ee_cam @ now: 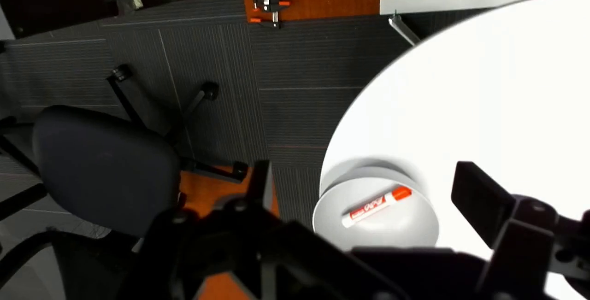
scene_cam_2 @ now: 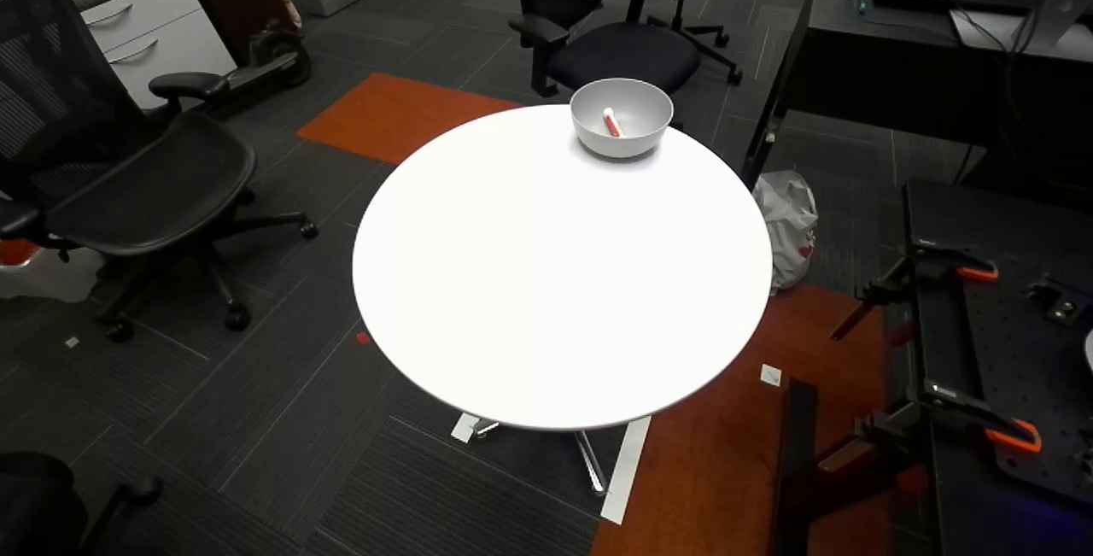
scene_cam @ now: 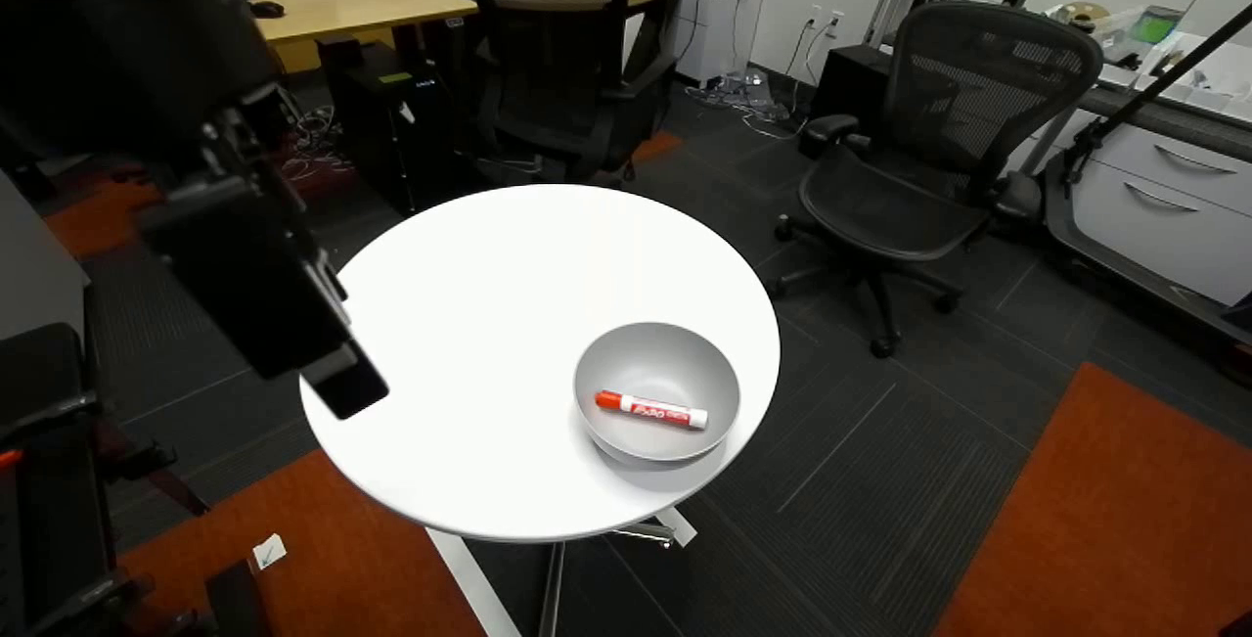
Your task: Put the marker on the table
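Expo marker (scene_cam: 653,410): inside the gray bowl (scene_cam: 653,348), lying slantwise there, its red end close to the bowl's wall in the wrist view; whether it lies flat or leans against that wall, I cannot tell.
Gray bowl: upright, near the edge of the round white tabletop (scene_cam: 469,324) in both exterior views.
Tabletop: directly under the bowl, taking a soft shadow beside it; a chrome leg (scene_cam_2: 590,462) shows well below the bowl in an exterior view.
End effector (ee_cam: 362,173): higher than the bowl, apart from it and to its left in an exterior view; in the wrist view its fingers (ee_cam: 479,194) are spread wide, the bowl in sight below through the gap.
Mesh office chair (scene_cam: 988,89): on the floor, beyond the bowl and to its right in an exterior view.
Plastic bag (scene_cam_2: 790,231): on the floor, right of the bowl and lower in an exterior view.
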You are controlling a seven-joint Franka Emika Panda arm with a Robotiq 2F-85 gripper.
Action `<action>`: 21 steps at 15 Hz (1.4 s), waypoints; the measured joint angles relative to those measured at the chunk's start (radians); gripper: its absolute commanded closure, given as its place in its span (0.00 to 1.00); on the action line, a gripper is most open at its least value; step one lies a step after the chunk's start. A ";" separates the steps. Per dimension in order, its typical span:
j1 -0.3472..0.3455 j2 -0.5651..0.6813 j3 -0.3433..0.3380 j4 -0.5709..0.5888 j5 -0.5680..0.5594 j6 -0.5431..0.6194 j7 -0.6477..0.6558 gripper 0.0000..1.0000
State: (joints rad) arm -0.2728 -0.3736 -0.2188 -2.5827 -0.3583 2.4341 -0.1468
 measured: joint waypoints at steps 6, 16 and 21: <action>0.061 0.176 0.013 0.135 0.152 0.074 0.042 0.00; 0.085 0.540 0.054 0.406 0.172 0.087 0.414 0.00; 0.089 0.695 0.052 0.516 0.288 0.158 0.432 0.00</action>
State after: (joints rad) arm -0.1834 0.3217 -0.1669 -2.0670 -0.0702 2.5926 0.2848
